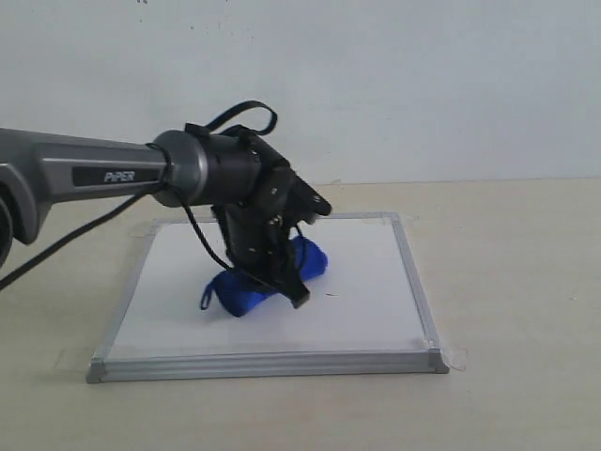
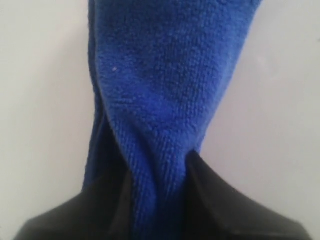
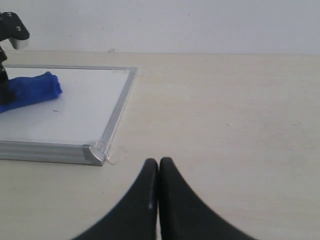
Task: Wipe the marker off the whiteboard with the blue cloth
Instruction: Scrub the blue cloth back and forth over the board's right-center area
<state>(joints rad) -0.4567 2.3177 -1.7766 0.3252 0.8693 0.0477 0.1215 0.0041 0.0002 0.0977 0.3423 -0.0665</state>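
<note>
Dead centre of the exterior frame, got the left gripper [image 1: 285,280] pinched onto the bright royal-blue soft fabric roll [image 1: 239,293], lying on the flat white silver-framed whiteboard [image 1: 371,272]. Could yank the roll loose if pressed too hard. Reaches in from frame left, wrist bent down. Got the right gripper [image 3: 158,172] closed on nothing, off-board.

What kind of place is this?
Probably a robot test lab: a beige table, a plain white wall, and a robot arm holding a blue cloth on a taped-down whiteboard.
</note>
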